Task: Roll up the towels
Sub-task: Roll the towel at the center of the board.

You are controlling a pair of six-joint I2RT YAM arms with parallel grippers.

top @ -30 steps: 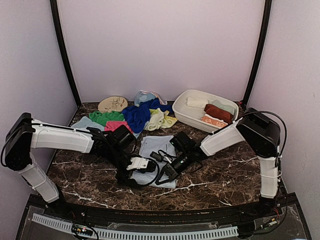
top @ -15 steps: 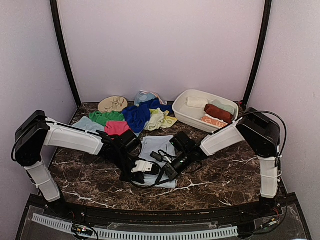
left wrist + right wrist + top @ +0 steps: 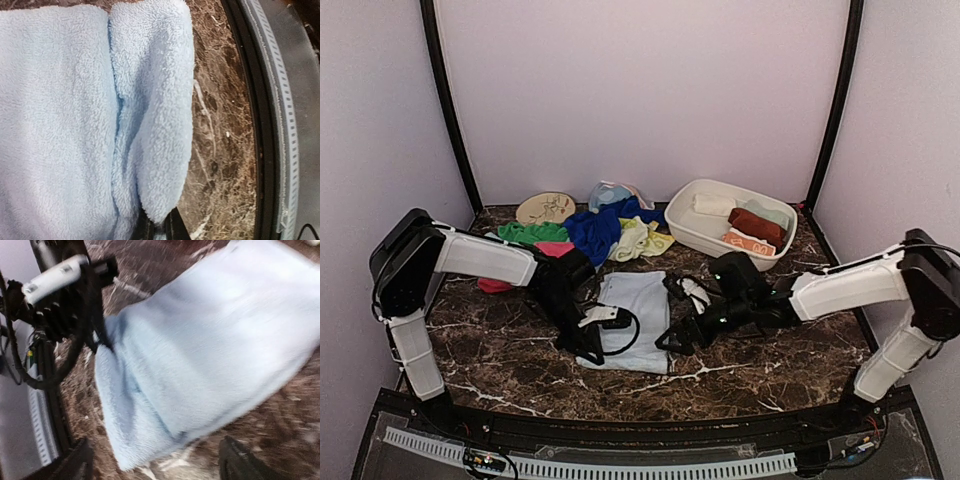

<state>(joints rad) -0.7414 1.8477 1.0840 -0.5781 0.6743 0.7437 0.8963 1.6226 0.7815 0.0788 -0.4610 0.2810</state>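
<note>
A light blue towel point(image 3: 638, 305) lies flat in the middle of the marble table, its near edge doubled over into a thick fold point(image 3: 155, 115). My left gripper point(image 3: 588, 352) is at the towel's near left corner, shut on that folded edge point(image 3: 160, 227). My right gripper point(image 3: 676, 340) hangs open just off the towel's right side. Its fingers point(image 3: 80, 462) stand wide apart with the towel in view ahead of them point(image 3: 157, 467); this view is blurred. More towels lie heaped at the back: blue point(image 3: 595, 230), green point(image 3: 533, 235), pink point(image 3: 552, 250) and yellow point(image 3: 642, 240).
A white basin point(image 3: 688, 232) at the back right holds rolled towels, among them a white one point(image 3: 712, 204), a brown one point(image 3: 756, 224) and an orange one point(image 3: 748, 243). A round tan piece point(image 3: 545, 208) lies at the back left. The table's black front rim point(image 3: 260, 125) runs close to the towel's fold.
My left gripper has shut on the towel's near edge. My right gripper has opened, let the towel go and drawn back to the right, its arm now stretched low across the table.
</note>
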